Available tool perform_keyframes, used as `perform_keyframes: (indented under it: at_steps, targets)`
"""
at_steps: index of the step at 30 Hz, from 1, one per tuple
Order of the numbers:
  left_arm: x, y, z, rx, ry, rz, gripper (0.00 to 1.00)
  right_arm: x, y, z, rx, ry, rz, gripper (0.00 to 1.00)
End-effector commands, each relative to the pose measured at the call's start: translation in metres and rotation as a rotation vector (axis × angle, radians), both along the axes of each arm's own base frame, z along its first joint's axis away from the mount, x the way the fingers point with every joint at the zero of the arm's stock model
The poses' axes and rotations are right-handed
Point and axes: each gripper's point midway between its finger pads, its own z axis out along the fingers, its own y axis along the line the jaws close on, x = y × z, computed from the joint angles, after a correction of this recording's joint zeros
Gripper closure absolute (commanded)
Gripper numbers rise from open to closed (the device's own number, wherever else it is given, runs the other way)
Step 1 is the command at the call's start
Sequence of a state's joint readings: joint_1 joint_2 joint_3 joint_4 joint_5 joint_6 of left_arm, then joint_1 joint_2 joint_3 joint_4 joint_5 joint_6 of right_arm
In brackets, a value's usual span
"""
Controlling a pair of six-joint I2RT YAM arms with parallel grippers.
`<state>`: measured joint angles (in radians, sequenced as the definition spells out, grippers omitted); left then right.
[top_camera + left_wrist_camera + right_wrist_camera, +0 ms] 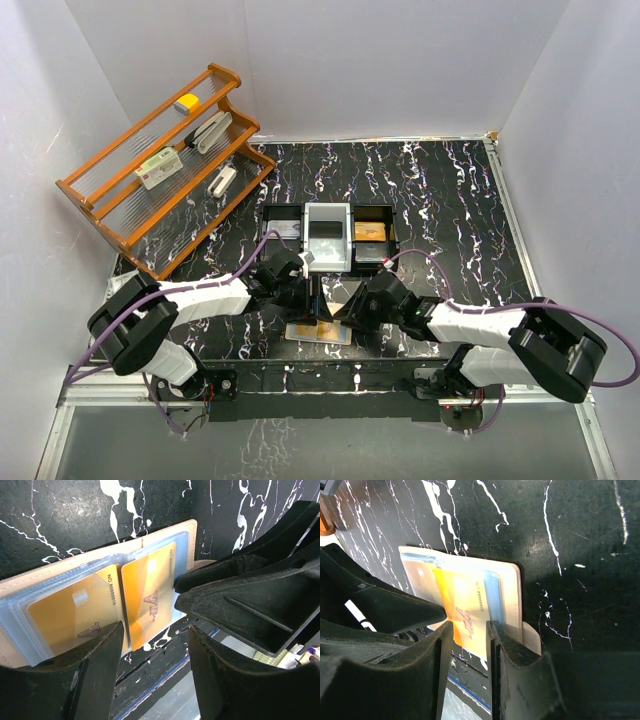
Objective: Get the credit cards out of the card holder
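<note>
Jaws first: my left gripper (155, 647) stands parted above the near edge of the holder (155, 536), with a clear gap between its fingers. The holder lies open and flat on the table (450, 200), inside up. Two orange cards (147, 600) sit side by side in its clear sleeves. One card's near end reaches into my left gap, and neither finger plainly touches it.

My right gripper (470, 630) hangs over the holder's same near edge, just beside the left one. Its jaws are narrow and an orange card's end runs down between them. I cannot tell whether they pinch it or only hover above it. A blue-grey sleeve edge shows beside that card, toward the holder's beige rim.

Beyond the holder sits a tray (327, 207) of three compartments, with something orange-brown in its right one. Well beyond the holder to the left stands a wooden rack (160, 160) with small things on it.
</note>
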<state>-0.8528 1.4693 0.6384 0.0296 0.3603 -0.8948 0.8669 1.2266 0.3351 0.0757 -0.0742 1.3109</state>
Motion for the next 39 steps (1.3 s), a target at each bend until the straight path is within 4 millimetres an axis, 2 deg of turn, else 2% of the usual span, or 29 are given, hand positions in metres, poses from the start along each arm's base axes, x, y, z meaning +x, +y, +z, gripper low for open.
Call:
perform_keyframes:
  at_steps: [1,7,12,23,39]
  targets:
    - [-0.009,0.011,-0.014,0.063,0.05,0.003,0.47,-0.022,-0.041,-0.048,-0.219,0.098,0.004,0.68]
    - [-0.008,0.014,-0.019,0.059,0.034,0.028,0.49,-0.027,-0.028,-0.054,-0.173,0.132,0.052,0.69]
    - [-0.006,0.015,-0.015,0.038,0.01,0.04,0.49,-0.03,-0.029,-0.059,-0.175,0.148,0.049,0.7]
    - [0.002,0.026,-0.008,0.064,-0.038,0.095,0.59,-0.028,-0.032,-0.056,-0.185,0.138,0.038,0.7]
    - [0.001,0.019,-0.003,0.02,-0.05,0.07,0.97,-0.029,-0.036,-0.059,-0.198,0.141,0.037,0.7]
